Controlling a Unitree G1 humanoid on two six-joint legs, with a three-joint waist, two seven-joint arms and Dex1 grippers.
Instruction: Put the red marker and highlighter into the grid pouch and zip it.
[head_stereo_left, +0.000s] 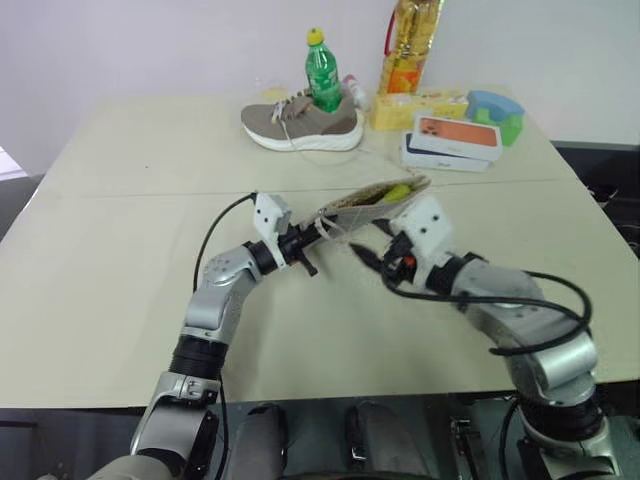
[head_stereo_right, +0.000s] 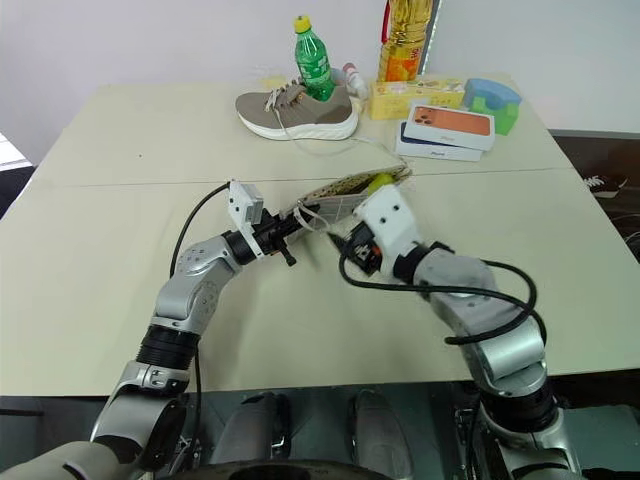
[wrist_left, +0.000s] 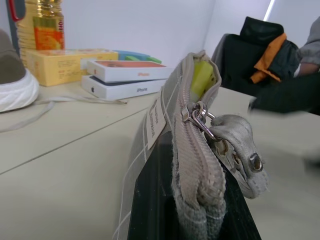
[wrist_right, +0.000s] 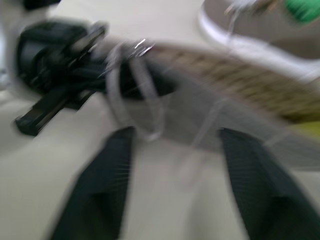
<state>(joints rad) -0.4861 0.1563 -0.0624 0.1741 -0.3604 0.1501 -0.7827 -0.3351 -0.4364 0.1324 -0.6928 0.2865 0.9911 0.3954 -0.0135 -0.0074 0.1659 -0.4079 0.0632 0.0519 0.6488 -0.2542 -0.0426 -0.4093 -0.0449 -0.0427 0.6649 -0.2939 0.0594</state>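
Left gripper (head_stereo_left: 312, 240): fingers clamped on the near-left end of the grid pouch (head_stereo_left: 375, 200), holding it lifted off the table (head_stereo_left: 120, 250) with its long axis running from the gripper toward the far right. In the left wrist view the pouch (wrist_left: 192, 165) stands edge-up between the black fingers (wrist_left: 150, 200), zip side on top, with the metal slider and its grey pull tab (wrist_left: 240, 150) close to the gripped end and a small white label (wrist_left: 156, 120) on the side panel.

Right gripper (head_stereo_left: 368, 258): fingers spread apart, gripping nothing. It sits just on the near side of the pouch, to the right of the left gripper. In the right wrist view its two dark fingers (wrist_right: 100, 190) point toward the pouch (wrist_right: 225, 105) with a clear gap between them; a thin cord loop (wrist_right: 137, 100) hangs at the pouch's gripped end.

Highlighter (head_stereo_left: 397, 191): yellow-green, inside the pouch at its far-right end, visible through the part of the zip that remains unclosed. The left wrist view shows it (wrist_left: 201, 79) just below the pouch rim.

Red marker: cannot be made out.

Far edge of the table: a grey shoe (head_stereo_left: 300, 122) with a green bottle (head_stereo_left: 322, 72) standing in it, a yellow box (head_stereo_left: 415, 108), an oil bottle (head_stereo_left: 408, 45), two stacked phone boxes (head_stereo_left: 452, 142), and a blue and green object (head_stereo_left: 498, 112) at the far right.
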